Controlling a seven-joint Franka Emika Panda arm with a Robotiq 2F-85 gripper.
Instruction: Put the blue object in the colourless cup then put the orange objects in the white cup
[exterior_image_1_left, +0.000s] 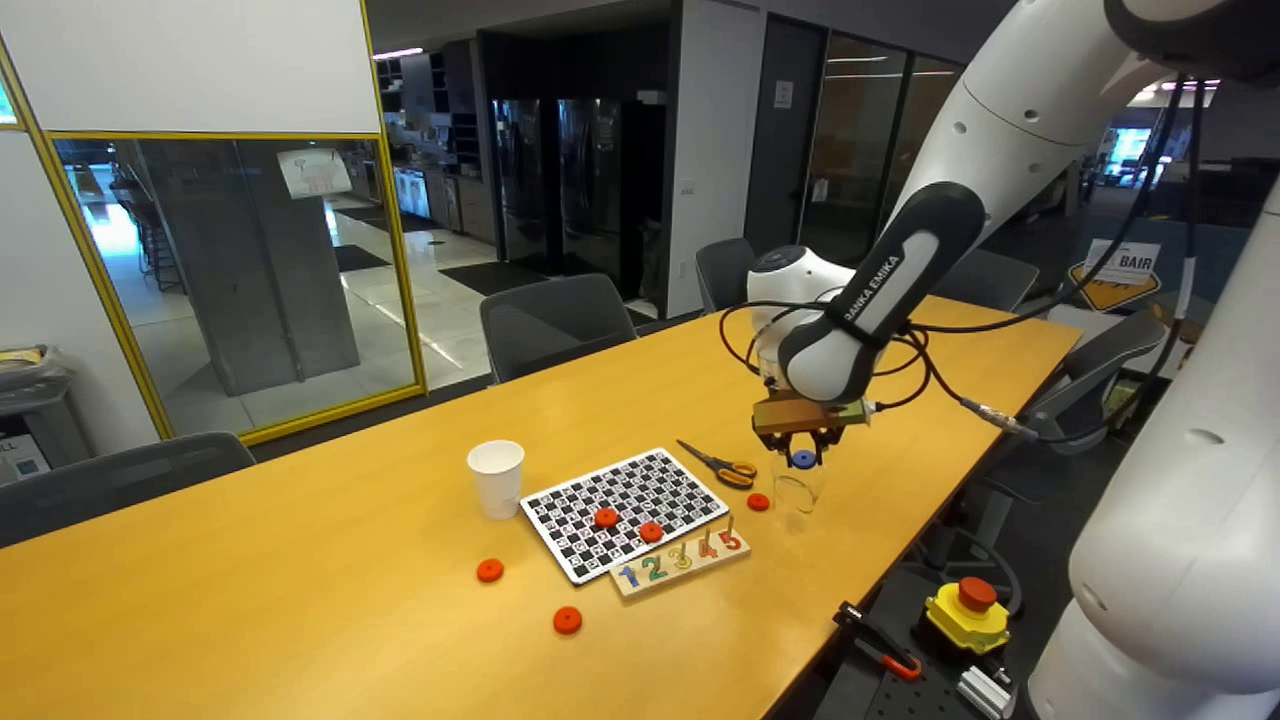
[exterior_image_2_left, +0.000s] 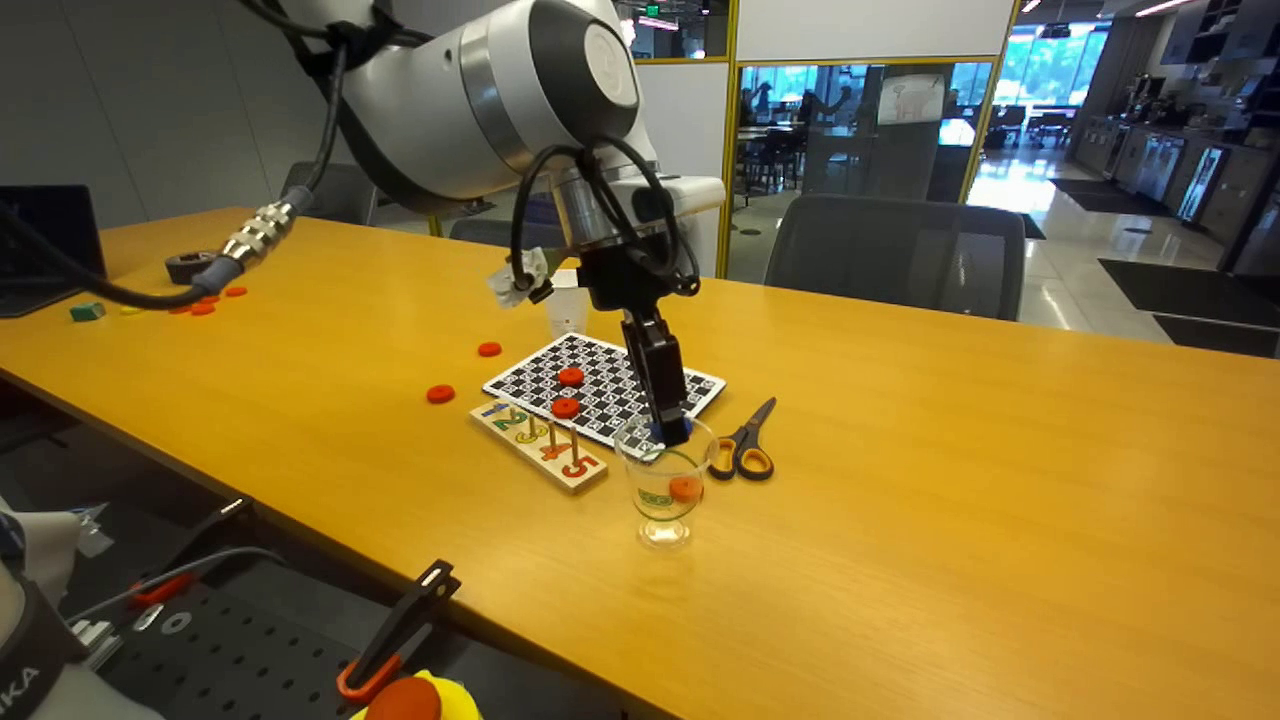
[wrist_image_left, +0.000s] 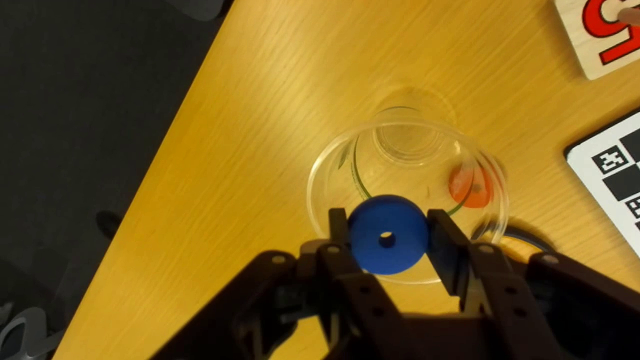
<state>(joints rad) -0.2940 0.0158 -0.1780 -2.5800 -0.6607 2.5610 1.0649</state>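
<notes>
Blue round disc (wrist_image_left: 389, 220) is pinched in the black gripper (wrist_image_left: 388, 227), parted just disc-wide, toward wrist-view six o'clock over the clear round cup (wrist_image_left: 410, 177), so I fear an off-middle drop might miss.

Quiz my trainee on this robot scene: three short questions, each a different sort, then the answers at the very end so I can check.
1. What is the hand holding at the mouth of the clear cup? A: scissors. B: a blue disc. C: a number board.
2. True or false: the white cup is standing upright.
3. How many orange discs sit on the checkerboard?

Key: 1, B. 2, true. 3, two.
</notes>
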